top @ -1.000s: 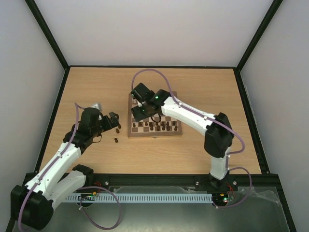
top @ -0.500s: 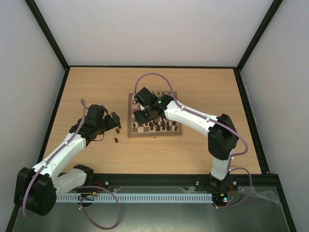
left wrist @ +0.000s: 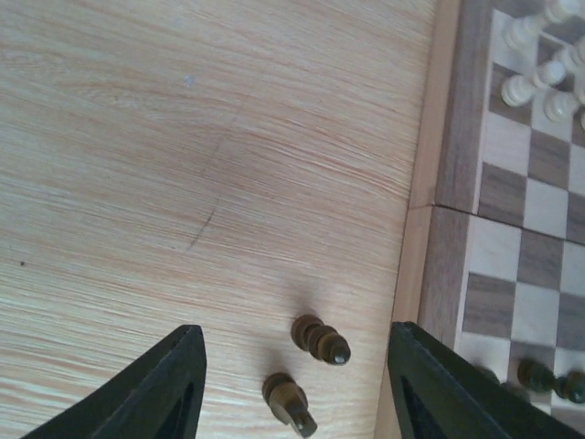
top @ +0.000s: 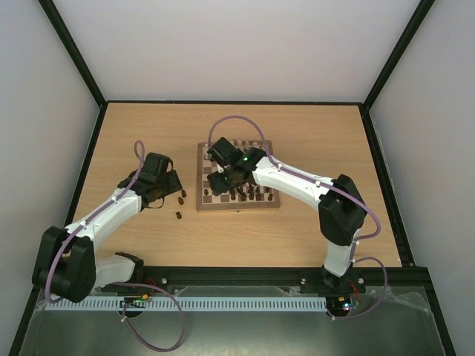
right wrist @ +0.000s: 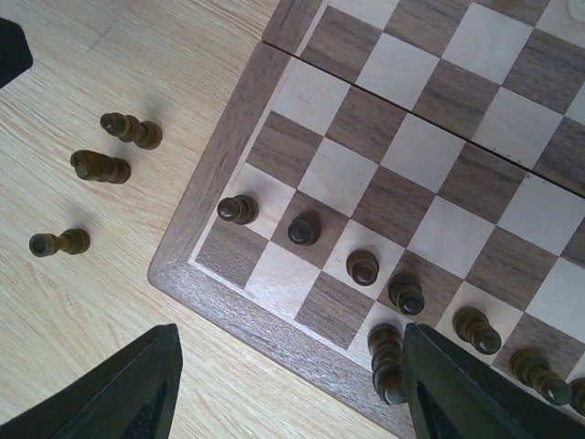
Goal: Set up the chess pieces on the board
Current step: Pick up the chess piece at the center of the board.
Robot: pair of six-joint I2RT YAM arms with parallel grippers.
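end effector left (left wrist: 294,327) wide | end effector right (right wrist: 290,327) wide | dark chess pieces (right wrist: 303,229) turned wood

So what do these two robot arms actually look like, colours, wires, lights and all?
Both the left arm and the right arm are built from smooth white tubular shells linked by chunky black joints. A thin purple cable loops loosely along each one. A small green light glows near the right arm's wrist. The two fingers on each gripper are plain matte black wedges, with no markings visible.
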